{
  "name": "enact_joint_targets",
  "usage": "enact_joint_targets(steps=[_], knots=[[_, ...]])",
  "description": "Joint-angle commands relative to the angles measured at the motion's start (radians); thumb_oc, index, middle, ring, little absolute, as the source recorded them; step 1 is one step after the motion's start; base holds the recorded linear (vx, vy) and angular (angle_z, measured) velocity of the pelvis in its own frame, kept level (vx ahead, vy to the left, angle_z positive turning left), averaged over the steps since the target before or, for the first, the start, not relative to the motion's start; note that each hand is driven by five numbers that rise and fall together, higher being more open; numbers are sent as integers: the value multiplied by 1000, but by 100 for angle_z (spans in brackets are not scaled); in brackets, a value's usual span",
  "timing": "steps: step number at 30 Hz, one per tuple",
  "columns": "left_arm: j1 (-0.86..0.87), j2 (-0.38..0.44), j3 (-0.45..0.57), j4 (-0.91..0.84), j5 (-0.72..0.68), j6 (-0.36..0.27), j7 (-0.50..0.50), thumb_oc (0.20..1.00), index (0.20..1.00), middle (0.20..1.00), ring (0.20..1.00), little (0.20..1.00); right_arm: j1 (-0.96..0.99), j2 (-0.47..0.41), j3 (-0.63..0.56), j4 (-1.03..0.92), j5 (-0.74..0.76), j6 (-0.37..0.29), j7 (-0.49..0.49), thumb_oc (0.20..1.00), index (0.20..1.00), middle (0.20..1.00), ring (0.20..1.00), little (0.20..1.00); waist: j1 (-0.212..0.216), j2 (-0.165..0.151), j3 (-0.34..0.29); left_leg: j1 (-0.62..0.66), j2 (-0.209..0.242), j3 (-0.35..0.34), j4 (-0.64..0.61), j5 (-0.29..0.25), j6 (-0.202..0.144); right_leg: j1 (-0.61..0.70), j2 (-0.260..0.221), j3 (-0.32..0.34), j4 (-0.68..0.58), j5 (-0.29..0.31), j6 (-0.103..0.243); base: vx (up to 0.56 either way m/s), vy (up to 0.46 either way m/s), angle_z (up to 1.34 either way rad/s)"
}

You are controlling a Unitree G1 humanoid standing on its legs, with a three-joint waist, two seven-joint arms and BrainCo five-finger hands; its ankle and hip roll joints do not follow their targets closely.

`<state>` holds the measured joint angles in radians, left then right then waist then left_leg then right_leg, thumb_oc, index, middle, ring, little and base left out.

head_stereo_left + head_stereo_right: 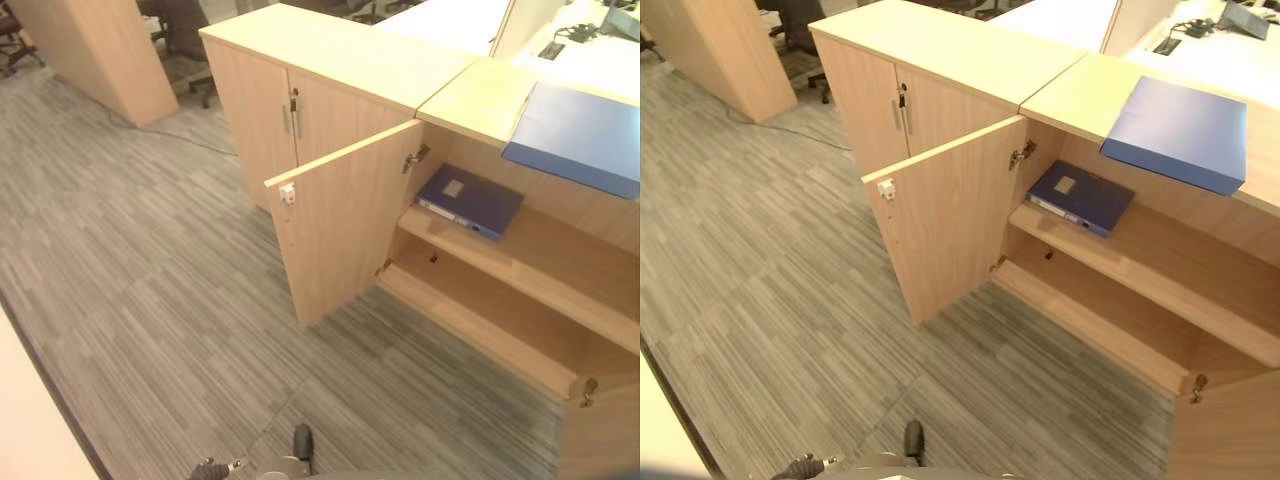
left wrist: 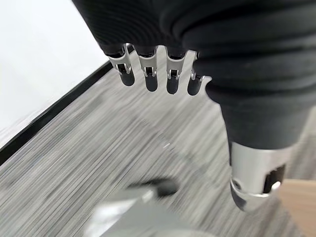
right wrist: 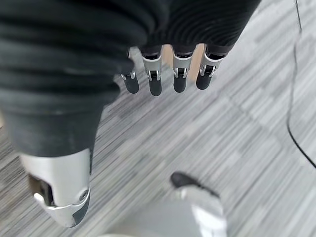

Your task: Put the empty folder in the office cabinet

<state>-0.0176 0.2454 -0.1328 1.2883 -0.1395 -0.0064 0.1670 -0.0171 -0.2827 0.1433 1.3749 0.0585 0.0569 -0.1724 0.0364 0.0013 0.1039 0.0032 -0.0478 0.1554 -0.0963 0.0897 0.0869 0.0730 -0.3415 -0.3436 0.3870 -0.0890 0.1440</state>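
Both hands empty, fingers relaxed – left hand (image 2: 163, 74), right hand (image 3: 168, 74) over floor; folder (image 1: 1180, 130) atop cabinet (image 1: 940, 40), right side – reach w/ 2 hands, slide flat onto shelf (image 1: 1180, 260).

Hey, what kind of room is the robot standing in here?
Most likely an office. Low wooden cabinets stand on grey striped carpet; one has its door open, with a blue folder on the shelf and another blue folder on top. An office chair and desks show behind.
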Motion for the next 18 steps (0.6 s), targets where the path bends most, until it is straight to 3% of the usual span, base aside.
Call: enact_joint_targets(steps=[1,2,4,7,8,11,18], knots=[[20,5,-2,-5,29,-4,-9,1000,1000,1000,1000,1000,-48,-31,-2,0,-2,14,-9,1000,1000,1000,1000,1000,15,22,21,5,13,-11,9,-91,-64,-45,-67,-93,-24,149,4,108,237,-28],[20,5,-1,-5,30,-3,-9,1000,1000,1000,1000,1000,-48,-31,-2,0,-3,14,-10,1000,1000,1000,1000,1000,14,20,24,9,9,-12,9,-96,-64,-45,-72,-90,-13,143,8,101,189,-25],[16,7,-7,-8,37,1,-10,1000,1000,1000,1000,1000,-57,-25,6,-5,-4,14,-12,1000,1000,1000,1000,1000,8,23,35,34,12,20,9,-114,-63,-63,-70,-160,6,138,4,101,152,-20],[10,10,-4,-9,44,5,-7,1000,1000,1000,1000,1000,-86,-18,18,-13,-12,11,-19,1000,1000,1000,1000,1000,13,29,51,47,29,72,9,-120,-69,-92,-21,-296,-58,129,18,77,62,-41],[14,10,3,-7,49,9,-9,1000,1000,1000,1000,1000,-95,-11,28,-21,-15,9,-25,1000,1000,1000,1000,1000,20,18,56,61,38,107,9,-129,-74,-110,0,-375,-128,138,30,82,-53,-86],[24,10,10,-1,58,9,-11,1000,1000,1000,1000,1000,-83,3,51,-34,-12,4,-29,1000,1000,1000,1000,1000,21,-13,56,74,45,129,9,-133,-81,-79,67,-338,-279,156,32,46,-109,-63],[36,0,16,2,68,9,-10,1000,1000,1000,1000,1000,-54,15,74,-46,-3,0,-36,1000,1000,1000,1000,1000,18,-36,26,75,69,161,9,-139,-95,-42,123,-327,-378,160,22,71,-99,-29]])
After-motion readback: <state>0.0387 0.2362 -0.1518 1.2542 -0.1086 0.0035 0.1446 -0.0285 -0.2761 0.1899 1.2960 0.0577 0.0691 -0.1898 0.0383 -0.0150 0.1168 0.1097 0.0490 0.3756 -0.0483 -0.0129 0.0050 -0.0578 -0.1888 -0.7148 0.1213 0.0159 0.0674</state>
